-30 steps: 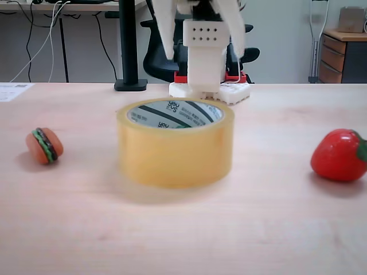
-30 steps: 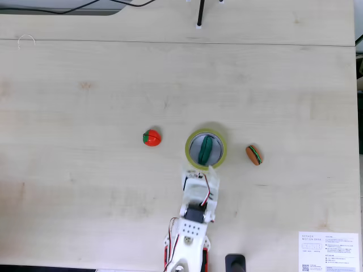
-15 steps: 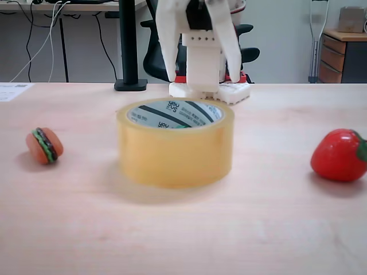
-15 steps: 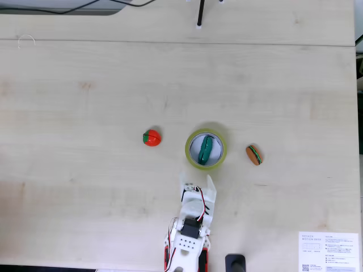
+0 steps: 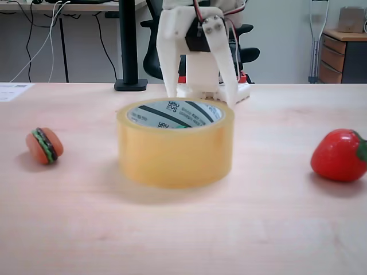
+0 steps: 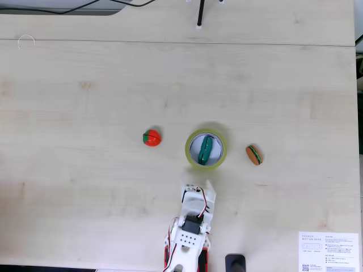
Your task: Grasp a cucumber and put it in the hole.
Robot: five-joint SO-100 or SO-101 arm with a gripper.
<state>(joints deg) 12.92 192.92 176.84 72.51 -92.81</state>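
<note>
**Cucumber down in the roll, claw spread and clear**

The cucumber (image 6: pixel 205 149) lies inside the hole (image 6: pixel 198 152) of the tape roll (image 5: pixel 175 143), slanting across the opening in the fixed view from above, its dark green body resting on the floor of the ring. In the low fixed view only a sliver of green shows past the white inner core with its black stripes. By that evidence the placing itself looks done, and what is left is most likely getting the arm away cleanly.

The claw (image 6: pixel 197 186) hangs just outside the roll on the arm's side, its two white fingers spread apart and holding nothing. In the low fixed view it stands behind the roll, fingertips about level with the roll's top rim, whether touching it or not I cannot tell.

To finish well, the claw should lift and draw back straight along the arm's own line, away from the roll. Any sideways swing risks a fingertip catching the rim and sliding or tipping the roll, which could spill the cucumber out.

The roll is the one container here and holds the cucumber alone. On the bench, the strawberry (image 6: pixel 151 137) sits well to one side of the roll and the little burger (image 6: pixel 253 154) near its opposite side, neither touching it.
</note>
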